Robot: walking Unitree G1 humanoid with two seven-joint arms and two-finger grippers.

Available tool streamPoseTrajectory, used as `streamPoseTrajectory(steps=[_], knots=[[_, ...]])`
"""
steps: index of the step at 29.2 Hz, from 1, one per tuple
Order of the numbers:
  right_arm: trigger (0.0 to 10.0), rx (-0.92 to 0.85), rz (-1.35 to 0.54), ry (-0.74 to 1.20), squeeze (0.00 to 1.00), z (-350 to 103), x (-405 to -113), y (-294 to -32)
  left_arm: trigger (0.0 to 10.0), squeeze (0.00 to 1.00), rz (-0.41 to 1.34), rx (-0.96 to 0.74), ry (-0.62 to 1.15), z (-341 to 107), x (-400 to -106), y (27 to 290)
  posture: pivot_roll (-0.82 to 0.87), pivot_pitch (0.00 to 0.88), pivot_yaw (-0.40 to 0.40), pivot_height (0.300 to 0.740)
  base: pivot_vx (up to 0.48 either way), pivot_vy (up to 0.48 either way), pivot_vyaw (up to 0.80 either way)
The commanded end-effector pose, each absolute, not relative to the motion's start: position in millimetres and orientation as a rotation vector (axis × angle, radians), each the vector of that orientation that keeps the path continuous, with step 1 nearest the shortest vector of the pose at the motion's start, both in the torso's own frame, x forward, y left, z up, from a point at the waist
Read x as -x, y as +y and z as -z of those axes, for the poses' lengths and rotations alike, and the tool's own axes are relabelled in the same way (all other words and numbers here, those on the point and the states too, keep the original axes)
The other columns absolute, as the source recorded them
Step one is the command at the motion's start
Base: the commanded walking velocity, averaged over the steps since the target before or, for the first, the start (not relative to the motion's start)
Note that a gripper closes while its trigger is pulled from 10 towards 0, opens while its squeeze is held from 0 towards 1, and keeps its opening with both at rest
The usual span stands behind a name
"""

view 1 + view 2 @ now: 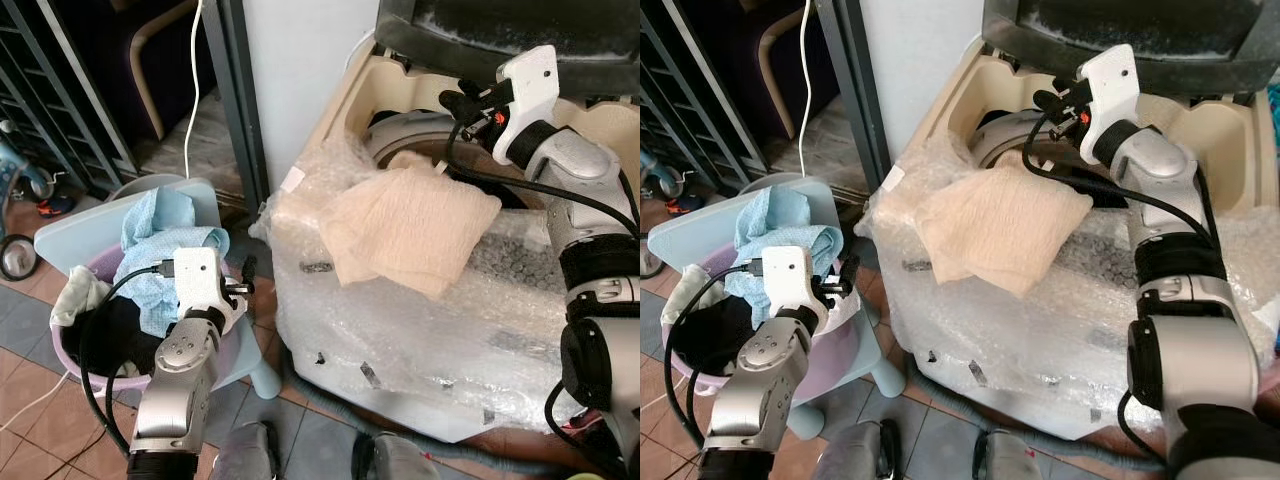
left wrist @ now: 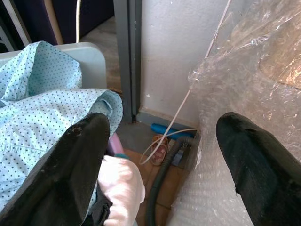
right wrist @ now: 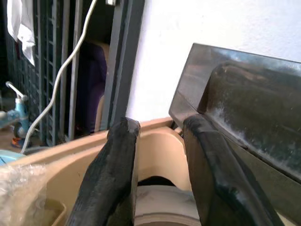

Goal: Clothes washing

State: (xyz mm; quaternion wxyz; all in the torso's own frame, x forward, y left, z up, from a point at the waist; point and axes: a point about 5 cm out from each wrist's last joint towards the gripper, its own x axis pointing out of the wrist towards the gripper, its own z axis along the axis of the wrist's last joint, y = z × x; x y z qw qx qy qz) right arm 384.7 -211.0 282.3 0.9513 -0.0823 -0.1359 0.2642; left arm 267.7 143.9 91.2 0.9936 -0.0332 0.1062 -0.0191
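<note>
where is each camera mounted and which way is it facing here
Left eye and right eye views: on the head, looking forward and down at the washing machine, peach cloth and laundry basket; both silver arms show.
Left wrist view: along the open left gripper, over the blue dotted garment, toward the wall.
Right wrist view: along the right gripper, fingers apart, above the washer tub.
Shared: head and left wrist views both show the blue garment and bubble wrap.

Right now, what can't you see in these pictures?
- Inside the washer drum: eye views, hidden by the beige cloth and right gripper.
- Bottom of the pink basket: covered by the blue cloth and the left arm.
- Washer lid: right wrist view, cut off by the edge.
</note>
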Motion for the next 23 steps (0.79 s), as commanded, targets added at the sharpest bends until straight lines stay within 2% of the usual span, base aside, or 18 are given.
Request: streamPoseTrajectory(steps=[1, 4, 8, 10, 12, 16, 18, 19, 20, 21, 23], knots=[[10.0, 0.121, -0.607, -0.288, 1.00, -289, -380, -209, 10.0, 0.00, 0.041, 0.061, 0.212, -93, -268, 145, -0.01, 0.108, 0.028, 0.740, 0.000, 0.000, 0.00], [10.0, 0.095, -0.911, -0.200, 1.00, -270, -348, -196, 10.0, 0.00, 0.040, 0.071, 0.209, -94, -268, 143, 0.00, 0.106, 0.027, 0.740, 0.000, 0.000, 0.00], [10.0, 0.157, -1.034, -0.057, 1.00, -230, -323, -189, 10.0, 0.00, 0.041, 0.070, 0.213, -93, -268, 143, 0.00, 0.103, 0.027, 0.740, 0.000, 0.000, 0.00], [10.0, 0.168, -1.034, -0.042, 1.00, -225, -321, -189, 10.0, 0.00, 0.042, 0.070, 0.212, -93, -268, 143, 0.00, 0.103, 0.027, 0.740, 0.000, 0.000, 0.00], [10.0, 0.229, -0.971, 0.100, 1.00, -188, -317, -190, 10.0, 0.00, 0.045, 0.071, 0.210, -94, -269, 143, -0.01, 0.101, 0.028, 0.740, 0.000, 0.000, 0.00], [10.0, 0.248, -0.874, 0.153, 1.00, -170, -318, -193, 10.0, 0.00, 0.048, 0.073, 0.209, -94, -270, 142, -0.01, 0.100, 0.028, 0.740, 0.000, 0.000, 0.00], [10.0, 0.304, -0.683, 0.173, 1.00, -162, -327, -203, 10.0, 0.00, 0.048, 0.072, 0.209, -94, -271, 141, -0.01, 0.099, 0.029, 0.740, 0.000, 0.000, 0.00], [10.0, 0.304, -0.683, 0.173, 1.00, -162, -327, -203, 10.0, 0.00, 0.048, 0.072, 0.209, -94, -271, 141, -0.01, 0.099, 0.029, 0.740, 0.000, 0.000, 0.00], [10.0, 0.339, -0.571, 0.170, 1.00, -162, -334, -211, 10.0, 0.00, 0.047, 0.071, 0.210, -94, -271, 141, -0.01, 0.099, 0.030, 0.740, 0.000, 0.000, 0.00], [10.0, 0.358, -0.379, 0.136, 1.00, -168, -345, -226, 10.0, 0.00, 0.046, 0.070, 0.212, -94, -271, 141, -0.01, 0.099, 0.029, 0.740, 0.000, 0.000, 0.00], [10.0, 0.352, -0.254, 0.093, 1.00, -178, -352, -237, 10.0, 0.00, 0.045, 0.070, 0.213, -93, -271, 141, -0.01, 0.099, 0.029, 0.740, 0.000, 0.000, 0.00]])
